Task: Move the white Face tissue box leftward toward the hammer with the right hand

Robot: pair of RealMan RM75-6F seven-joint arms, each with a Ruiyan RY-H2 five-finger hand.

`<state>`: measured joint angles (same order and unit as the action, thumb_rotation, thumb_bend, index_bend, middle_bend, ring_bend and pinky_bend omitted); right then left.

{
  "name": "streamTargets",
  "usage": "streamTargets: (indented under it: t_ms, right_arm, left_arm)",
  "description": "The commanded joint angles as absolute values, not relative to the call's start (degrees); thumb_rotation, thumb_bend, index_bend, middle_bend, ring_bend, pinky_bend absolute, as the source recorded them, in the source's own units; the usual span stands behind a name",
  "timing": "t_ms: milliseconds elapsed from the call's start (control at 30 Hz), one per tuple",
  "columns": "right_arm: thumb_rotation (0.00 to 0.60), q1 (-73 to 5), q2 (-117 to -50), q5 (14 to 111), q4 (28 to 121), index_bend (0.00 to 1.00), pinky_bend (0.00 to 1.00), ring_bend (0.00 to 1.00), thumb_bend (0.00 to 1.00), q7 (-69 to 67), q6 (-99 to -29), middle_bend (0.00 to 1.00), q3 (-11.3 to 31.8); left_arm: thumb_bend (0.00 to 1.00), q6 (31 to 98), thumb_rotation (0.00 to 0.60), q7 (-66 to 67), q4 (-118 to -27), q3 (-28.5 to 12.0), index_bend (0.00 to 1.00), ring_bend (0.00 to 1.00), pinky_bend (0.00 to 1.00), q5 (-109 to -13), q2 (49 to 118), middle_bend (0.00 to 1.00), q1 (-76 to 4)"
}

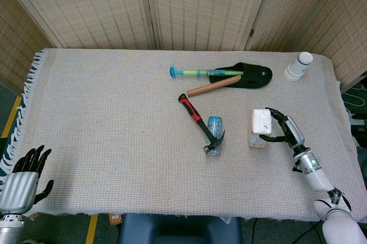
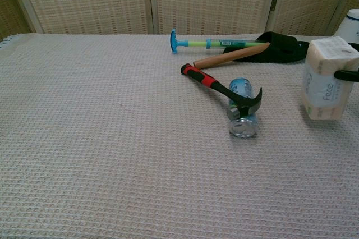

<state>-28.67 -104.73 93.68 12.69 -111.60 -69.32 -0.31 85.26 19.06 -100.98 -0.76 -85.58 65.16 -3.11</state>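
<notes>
The white Face tissue box [image 1: 260, 127] is held upright above the cloth, a short way right of the hammer [image 1: 200, 122]. In the chest view the box [image 2: 325, 79] shows its "Face" print, and its base is a little above the table. My right hand [image 1: 282, 130] holds it from the right, with fingers curled round its top and lower edge. Only one dark fingertip [image 2: 348, 74] shows in the chest view. The red-and-black hammer [image 2: 220, 88] lies with its head over a blue can [image 2: 242, 115]. My left hand [image 1: 24, 180] hangs open off the table's front-left corner.
At the back lie a blue-green toy tool [image 1: 199, 73], a wooden stick [image 1: 212, 86] and a black slipper [image 1: 252, 75]. A white bottle [image 1: 298, 66] stands at the back right. The woven cloth [image 1: 103, 124] stretches bare to the left.
</notes>
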Motion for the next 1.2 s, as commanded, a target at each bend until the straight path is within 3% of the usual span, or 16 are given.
streamTargets:
  t_ms: [33, 233, 600, 733, 967, 1200]
  right_arm:
    - [0.600, -28.47, -105.17, 94.15, 11.43, 0.43, 0.00, 0.24, 0.10, -112.14, -68.63, 0.44, -1.38]
    - [0.600, -27.91, -104.45, 96.45, 9.90, 0.43, 0.00, 0.25, 0.10, -110.31, -66.43, 0.45, -4.66]
    - [0.600, -27.05, -102.53, 96.96, 10.77, 0.40, 0.00, 0.25, 0.11, -106.00, -65.34, 0.45, -6.41]
    - [0.600, -26.93, -101.91, 97.02, 11.54, 0.31, 0.00, 0.23, 0.12, -103.89, -64.40, 0.45, -6.87]
    - [0.600, -27.90, -99.94, 98.37, 13.80, 0.06, 0.00, 0.11, 0.09, -105.29, -63.90, 0.27, -8.69]
    - [0.600, -28.20, -98.88, 99.13, 14.71, 0.00, 0.00, 0.02, 0.00, -104.26, -63.86, 0.08, -9.95]
  left_arm:
    - [0.34, 85.05, 0.600, 19.24, -100.89, -0.82, 0.10, 0.00, 0.15, -85.31, 65.27, 0.00, -3.21]
    - [0.34, 84.58, 0.600, 19.95, -101.20, -0.76, 0.10, 0.00, 0.15, -84.63, 65.24, 0.00, -3.32]
    - [0.34, 85.20, 0.600, 19.98, -101.42, -0.60, 0.10, 0.00, 0.15, -85.23, 65.17, 0.00, -3.21]
    - [0.34, 85.30, 0.600, 20.03, -101.48, -0.51, 0.10, 0.00, 0.15, -85.42, 65.18, 0.00, -3.19]
    - [0.34, 85.47, 0.600, 19.74, -101.51, -0.62, 0.10, 0.00, 0.15, -85.31, 65.13, 0.00, -3.17]
    - [0.34, 85.66, 0.600, 19.74, -101.50, -0.48, 0.10, 0.00, 0.15, -85.68, 65.14, 0.00, -3.13]
